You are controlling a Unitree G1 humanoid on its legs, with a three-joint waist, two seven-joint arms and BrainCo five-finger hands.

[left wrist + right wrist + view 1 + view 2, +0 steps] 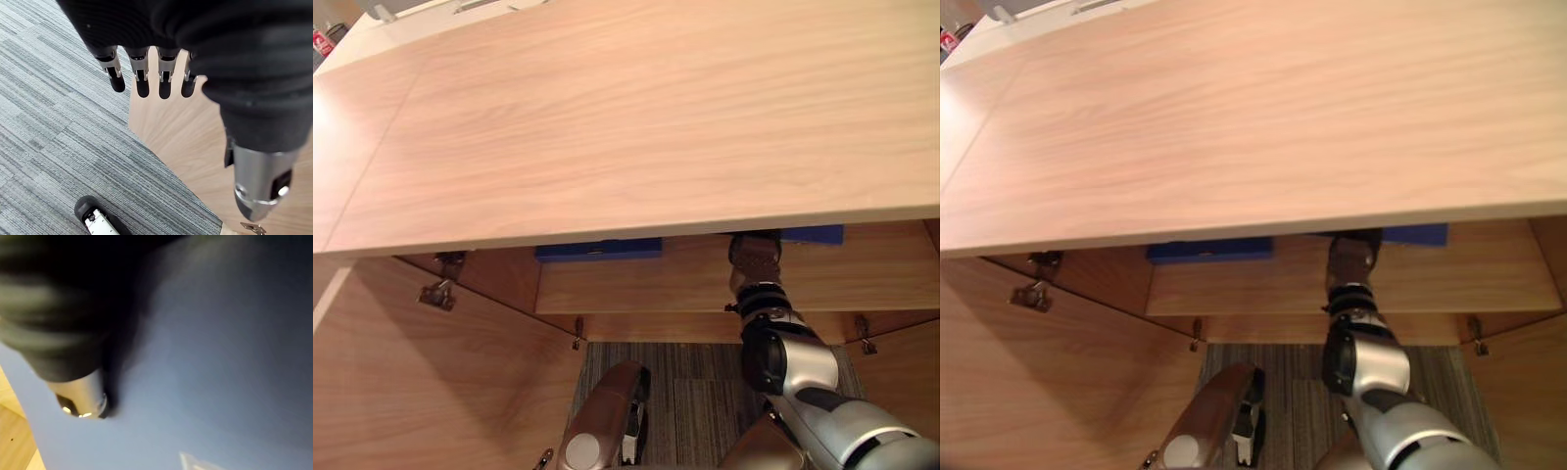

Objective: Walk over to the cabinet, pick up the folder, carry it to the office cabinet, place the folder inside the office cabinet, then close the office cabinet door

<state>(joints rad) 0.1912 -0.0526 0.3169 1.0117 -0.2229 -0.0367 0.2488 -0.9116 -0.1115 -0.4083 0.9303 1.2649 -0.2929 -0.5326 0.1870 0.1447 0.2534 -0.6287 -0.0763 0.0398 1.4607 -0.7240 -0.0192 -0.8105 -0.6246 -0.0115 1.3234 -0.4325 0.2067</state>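
A blue folder (pixel 598 250) lies on the upper shelf (pixel 685 286) inside the open office cabinet, its near edge showing under the wooden top (pixel 626 117); another blue folder shows further right. My right hand (pixel 754 257) reaches in under the top, over the folder further right. In the right wrist view the folder's blue surface (pixel 220 357) lies right against the hand, with the thumb (pixel 80 399) close to it. My left hand (pixel 195 39) hangs low beside the cabinet with straight fingers (pixel 142 81) and holds nothing.
Both cabinet doors stand open: the left door (pixel 431 382) swings out toward me, the right door (pixel 901 377) at the far right. Hinges (pixel 440 292) show inside. Grey striped carpet (pixel 695 401) lies below. A white surface (pixel 411 20) sits behind the cabinet.
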